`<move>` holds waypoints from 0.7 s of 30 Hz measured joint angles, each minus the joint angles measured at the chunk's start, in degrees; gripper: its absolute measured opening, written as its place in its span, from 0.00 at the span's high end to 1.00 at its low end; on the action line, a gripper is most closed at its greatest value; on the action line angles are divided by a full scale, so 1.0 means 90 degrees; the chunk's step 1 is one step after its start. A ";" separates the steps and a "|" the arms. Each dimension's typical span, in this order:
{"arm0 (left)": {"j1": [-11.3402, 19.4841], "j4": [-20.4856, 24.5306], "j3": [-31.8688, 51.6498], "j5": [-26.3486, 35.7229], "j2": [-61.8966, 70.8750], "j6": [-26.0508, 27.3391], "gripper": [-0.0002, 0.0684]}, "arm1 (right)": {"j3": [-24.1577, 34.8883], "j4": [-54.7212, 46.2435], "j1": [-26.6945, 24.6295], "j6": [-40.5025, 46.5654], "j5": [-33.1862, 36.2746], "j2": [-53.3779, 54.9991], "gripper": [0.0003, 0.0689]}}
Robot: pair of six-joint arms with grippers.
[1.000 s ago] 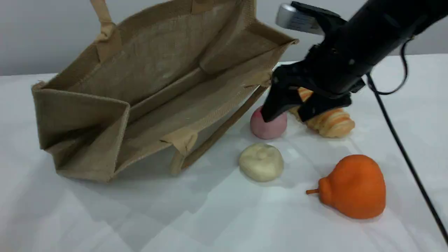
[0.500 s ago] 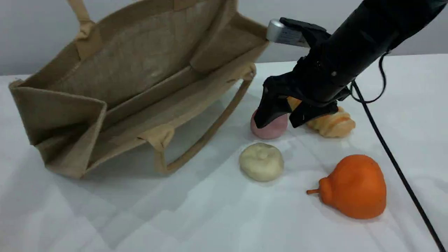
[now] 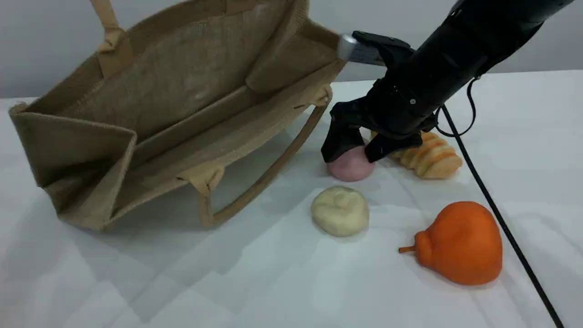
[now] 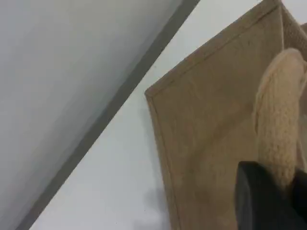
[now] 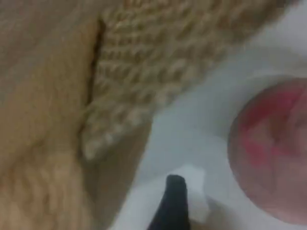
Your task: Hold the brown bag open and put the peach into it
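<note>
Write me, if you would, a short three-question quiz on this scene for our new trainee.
1. True or false: the peach already lies inside the brown bag.
2. What is the left gripper shut on? A the peach; B the bag's beige handle; C the bag's bottom corner.
3. Fill in: the right gripper stands ___, one finger on each side of the peach.
Key: 1 false; 2 B; 3 open.
</note>
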 joint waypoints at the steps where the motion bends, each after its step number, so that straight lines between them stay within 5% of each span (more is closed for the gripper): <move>1: 0.0000 0.0000 0.0000 0.0000 0.0000 0.0000 0.88 | -0.0014 0.0000 0.0000 -0.0027 -0.0039 0.0021 0.15; 11: 0.0000 0.0000 0.0000 0.0000 0.0000 0.0000 0.88 | -0.0031 -0.0038 -0.0006 -0.0062 -0.0955 0.0312 0.25; 16: 0.0000 0.0000 0.0000 0.0000 0.0000 0.0011 0.88 | -0.0031 -0.0031 -0.0006 -0.0062 -0.1142 0.0354 0.43; 21: 0.0000 0.0000 0.0000 0.0000 0.0000 0.0011 0.88 | -0.0031 -0.0031 -0.0006 -0.0062 -0.1214 0.0354 0.72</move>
